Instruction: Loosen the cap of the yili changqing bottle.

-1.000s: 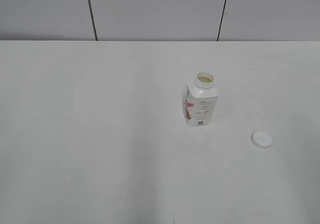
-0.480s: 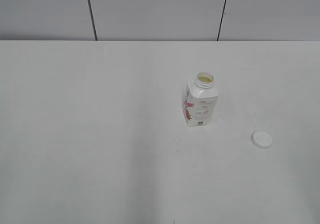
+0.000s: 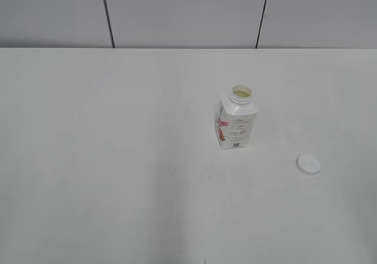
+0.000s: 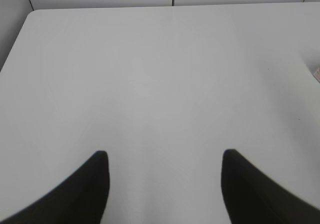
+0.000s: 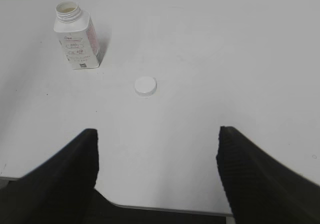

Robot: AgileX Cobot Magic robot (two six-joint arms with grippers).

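The yili changqing bottle [image 3: 237,121] stands upright on the white table, right of centre, its round neck open with pale liquid showing inside. It also shows in the right wrist view [image 5: 76,35] at the upper left. The white cap [image 3: 308,164] lies flat on the table to the bottle's right and nearer the front, apart from it; it shows in the right wrist view [image 5: 145,86] too. My left gripper [image 4: 163,156] is open and empty over bare table. My right gripper [image 5: 157,134] is open and empty near the table's front edge, short of the cap. Neither gripper shows in the exterior view.
The white table [image 3: 118,158] ends at a grey panelled wall [image 3: 177,10] at the back. Its front edge [image 5: 165,208] shows below my right gripper. The table's rounded far left corner [image 4: 32,14] shows in the left wrist view.
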